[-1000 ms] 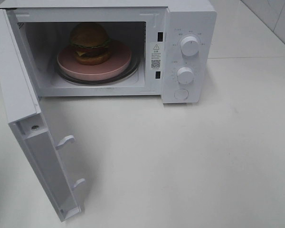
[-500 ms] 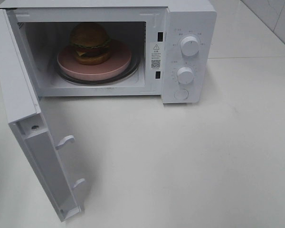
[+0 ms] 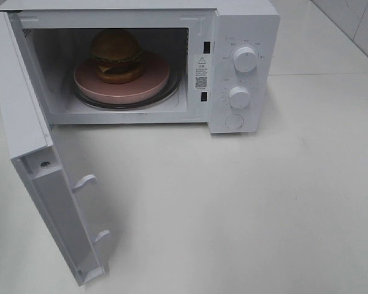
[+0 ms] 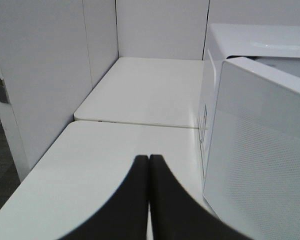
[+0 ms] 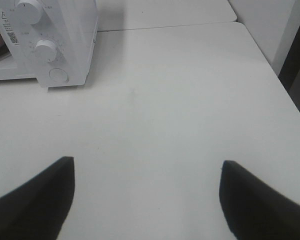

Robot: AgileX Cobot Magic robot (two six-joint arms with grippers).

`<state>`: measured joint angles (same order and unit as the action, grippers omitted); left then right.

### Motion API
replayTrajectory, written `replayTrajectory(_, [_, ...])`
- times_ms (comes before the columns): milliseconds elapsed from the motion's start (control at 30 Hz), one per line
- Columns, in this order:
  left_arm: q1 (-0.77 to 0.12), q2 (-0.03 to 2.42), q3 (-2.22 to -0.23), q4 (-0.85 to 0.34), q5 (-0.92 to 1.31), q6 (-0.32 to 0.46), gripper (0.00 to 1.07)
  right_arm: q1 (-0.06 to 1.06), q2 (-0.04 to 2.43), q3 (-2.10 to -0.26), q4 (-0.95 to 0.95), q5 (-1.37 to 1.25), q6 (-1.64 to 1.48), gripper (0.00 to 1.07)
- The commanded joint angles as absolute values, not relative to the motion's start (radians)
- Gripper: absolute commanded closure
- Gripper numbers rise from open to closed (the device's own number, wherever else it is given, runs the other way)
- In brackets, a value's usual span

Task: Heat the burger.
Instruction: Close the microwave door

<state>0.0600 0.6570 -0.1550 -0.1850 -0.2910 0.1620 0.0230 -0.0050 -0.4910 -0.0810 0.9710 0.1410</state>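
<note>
The burger (image 3: pixel 116 56) sits on a round pink plate (image 3: pixel 148 84) inside the white microwave (image 3: pixel 245 24), on its glass turntable. The microwave door (image 3: pixel 34 153) stands wide open, swung out to the left. Neither gripper shows in the exterior high view. In the left wrist view my left gripper (image 4: pixel 149 159) is shut and empty, beside the outer face of the open door (image 4: pixel 260 150). In the right wrist view my right gripper (image 5: pixel 147 167) is open and empty above the bare table, with the microwave's control panel (image 5: pixel 50 47) ahead of it.
The control panel has two round knobs (image 3: pixel 245 59) (image 3: pixel 239 97) and a round button (image 3: pixel 234 121) below them. The white table (image 3: pixel 245 202) runs in front and to the right of the microwave. White wall panels (image 4: pixel 50 75) stand at the table's left side.
</note>
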Motion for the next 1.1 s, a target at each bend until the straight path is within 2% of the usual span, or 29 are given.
replayTrajectory(33, [0.06,0.708,-0.152,-0.158,-0.342,0.119,1.07,0.017,-0.031,-0.49,-0.079,0.963,0.154,0.31])
replayTrajectory(100, [0.06,0.77,-0.153,-0.065,-0.393,0.049,1.07,0.017,-0.031,-0.49,-0.079,0.963,0.154,0.31])
replayTrajectory(133, [0.06,0.77,-0.153,-0.065,-0.393,0.049,1.07,0.017,-0.031,-0.49,-0.079,0.963,0.154,0.31])
replayTrajectory(200, [0.06,0.824,-0.155,0.032,-0.439,-0.036,1.07,0.017,-0.031,-0.49,-0.079,0.963,0.154,0.31])
replayTrajectory(233, [0.06,0.824,-0.155,0.032,-0.439,-0.036,1.07,0.017,-0.031,-0.49,-0.079,0.963,0.154,0.31])
replayTrajectory(267, [0.06,0.857,-0.161,0.083,-0.46,-0.088,1.07,0.017,-0.031,-0.49,-0.079,0.963,0.154,0.31])
replayTrajectory(333, [0.06,0.875,-0.167,0.113,-0.468,-0.111,1.07,0.017,-0.031,-0.49,-0.079,0.963,0.154,0.31])
replayTrajectory(367, [0.06,0.91,-0.176,0.183,-0.494,-0.144,1.07,0.017,-0.031,-0.49,-0.079,0.963,0.154,0.31])
replayTrajectory(400, [0.06,0.91,-0.176,0.183,-0.494,-0.144,1.07,0.017,-0.031,-0.49,-0.079,0.963,0.154,0.31])
replayTrajectory(467, [0.06,0.961,-0.187,0.299,-0.542,-0.191,1.07,0.017,-0.031,-0.49,-0.079,0.963,0.154,0.31])
replayTrajectory(500, [0.06,0.961,-0.187,0.299,-0.542,-0.191,1.07,0.017,-0.031,-0.49,-0.079,0.963,0.154,0.31])
replayTrajectory(567, [0.06,1.04,-0.188,0.437,-0.647,-0.271,1.07,0.017,-0.031,-0.49,-0.079,0.963,0.154,0.31])
replayTrajectory(667, [0.06,1.103,-0.188,0.503,-0.739,-0.298,1.07,0.017,-0.031,-0.49,-0.079,0.963,0.154,0.31])
replayTrajectory(967, [0.048,1.233,-0.212,0.567,-0.838,-0.327,1.07,0.017,-0.031,-0.49,-0.079,0.963,0.154,0.31])
replayTrajectory(1100, [-0.036,1.309,-0.25,0.575,-0.83,-0.316,1.07,0.017,-0.031,-0.49,-0.079,0.963,0.154,0.31])
